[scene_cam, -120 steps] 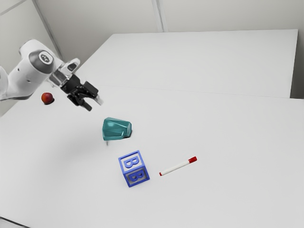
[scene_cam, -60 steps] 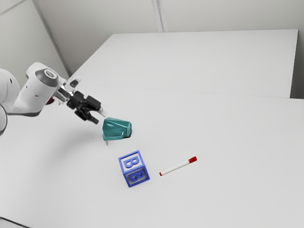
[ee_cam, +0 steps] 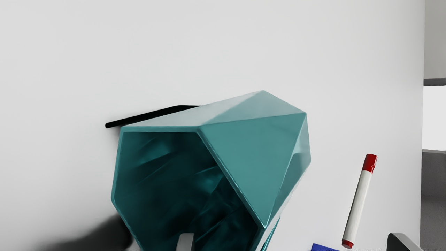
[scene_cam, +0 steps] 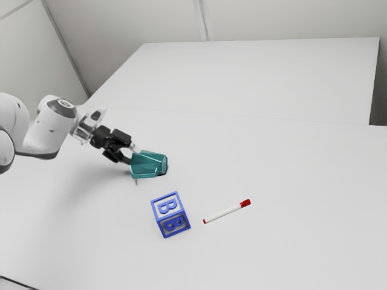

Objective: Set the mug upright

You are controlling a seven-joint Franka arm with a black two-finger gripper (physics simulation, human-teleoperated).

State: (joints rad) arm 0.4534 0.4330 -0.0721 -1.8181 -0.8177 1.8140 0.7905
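Arm (scene_cam: 43, 134): white; enters at the left edge of the exterior view, mid-height; extends toward the frame's right.
Wrist (scene_cam: 62, 107): grey cap, left part of the frame.
Gripper (scene_cam: 133, 155): black; left of frame centre; tilted, directed down and toward the frame's right.
Fingers (ee_cam: 185, 243): open, tips well apart in the wrist view.

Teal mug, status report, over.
Gripper open, close to mug. Mug on its side, mouth facing gripper. Blue block nearby, might crowd the turn. Over.
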